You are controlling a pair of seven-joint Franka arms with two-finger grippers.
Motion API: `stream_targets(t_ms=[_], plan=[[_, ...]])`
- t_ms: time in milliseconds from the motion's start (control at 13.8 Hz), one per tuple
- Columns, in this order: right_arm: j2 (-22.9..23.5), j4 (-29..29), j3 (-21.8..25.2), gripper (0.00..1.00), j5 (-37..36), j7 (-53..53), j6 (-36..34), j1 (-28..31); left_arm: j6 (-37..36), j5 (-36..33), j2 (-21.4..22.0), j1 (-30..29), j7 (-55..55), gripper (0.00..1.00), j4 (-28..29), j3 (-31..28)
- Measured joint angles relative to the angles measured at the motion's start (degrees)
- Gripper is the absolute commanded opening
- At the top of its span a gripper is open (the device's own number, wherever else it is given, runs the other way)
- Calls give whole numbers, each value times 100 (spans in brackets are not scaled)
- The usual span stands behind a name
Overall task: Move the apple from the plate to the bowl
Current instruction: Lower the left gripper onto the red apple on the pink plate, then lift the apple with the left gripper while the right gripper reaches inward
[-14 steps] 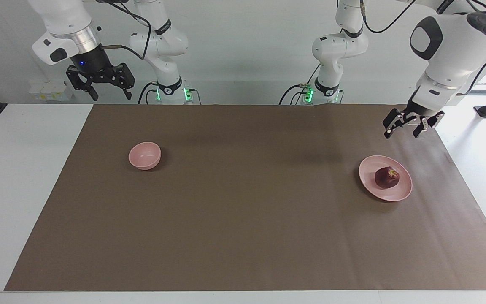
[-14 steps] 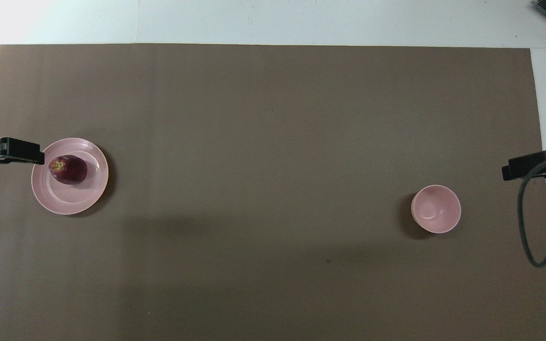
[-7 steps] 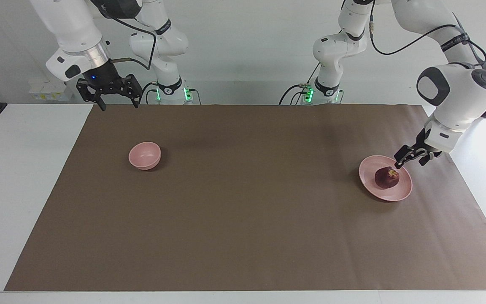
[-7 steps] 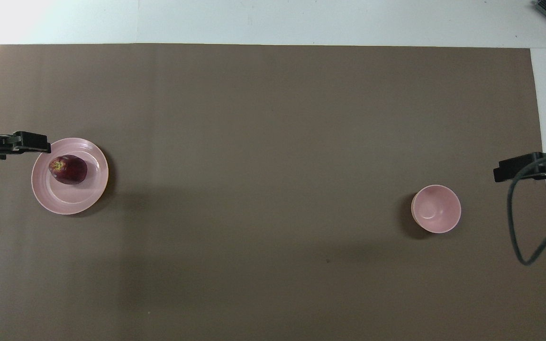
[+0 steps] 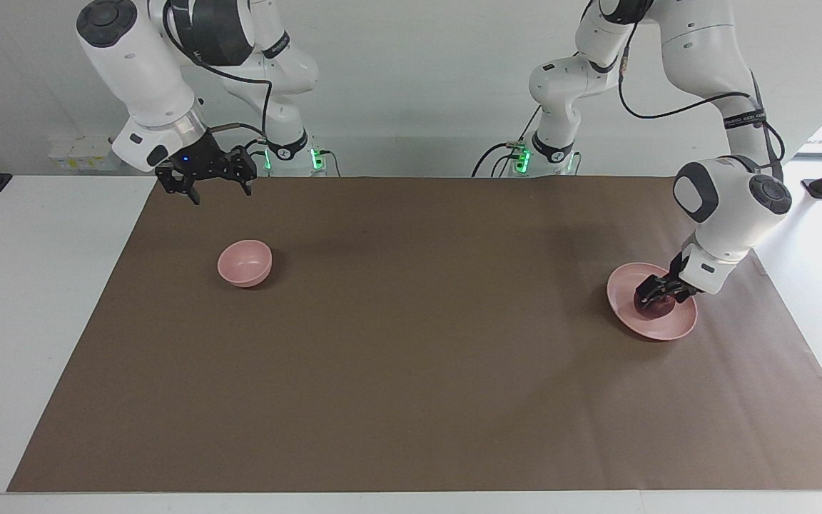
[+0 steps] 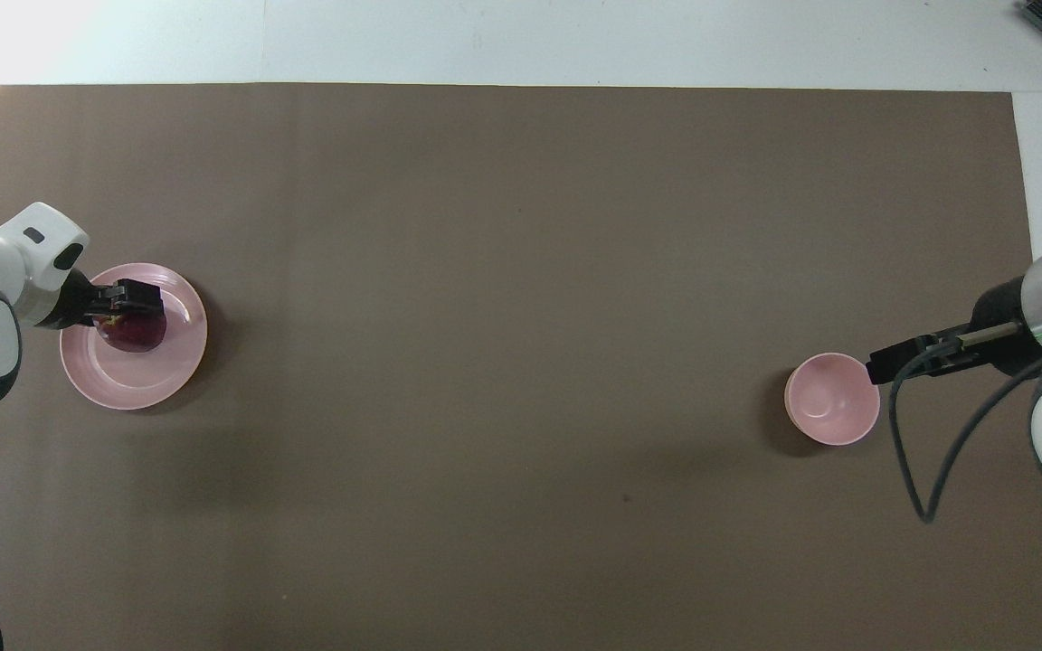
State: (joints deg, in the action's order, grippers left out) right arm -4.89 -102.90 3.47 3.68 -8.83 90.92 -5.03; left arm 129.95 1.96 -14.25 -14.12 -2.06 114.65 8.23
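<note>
Left gripper [image 5: 657, 294]: I have it down on the apple [image 5: 655, 305]; I cannot tell its grip.
Apple: on the plate [image 5: 668, 328], toward the left arm's end.
Right gripper [image 5: 204, 183]: fingers apart, raised near the bowl [image 5: 245, 263].

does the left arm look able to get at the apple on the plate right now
Probably yes: the left hand is already down at the apple on the plate, and nothing else stands near it.

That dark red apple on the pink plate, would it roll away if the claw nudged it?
Probably. The apple is round and lies loose on the shallow plate, whose low rim would hardly stop it. It looks firm, so the left claw, now down at it, could likely pinch without denting it.
</note>
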Motion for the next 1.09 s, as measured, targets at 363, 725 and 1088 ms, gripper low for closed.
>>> stream_targets(t_ms=[363, 725, 1088], plan=[[-116, -299, -18, 100, 459, 19, 163, -239, 47, 0, 5, 7, 0, 0, 208, 4], [-81, -432, -37, 100, 835, 166, 275, -663, -125, 0, 47, 25, -4, 0, 69, 33], [44, -456, -60, 100, 1924, 1987, 363, -954, -394, 370, 161, 43, -109, 0, -469, 326]])
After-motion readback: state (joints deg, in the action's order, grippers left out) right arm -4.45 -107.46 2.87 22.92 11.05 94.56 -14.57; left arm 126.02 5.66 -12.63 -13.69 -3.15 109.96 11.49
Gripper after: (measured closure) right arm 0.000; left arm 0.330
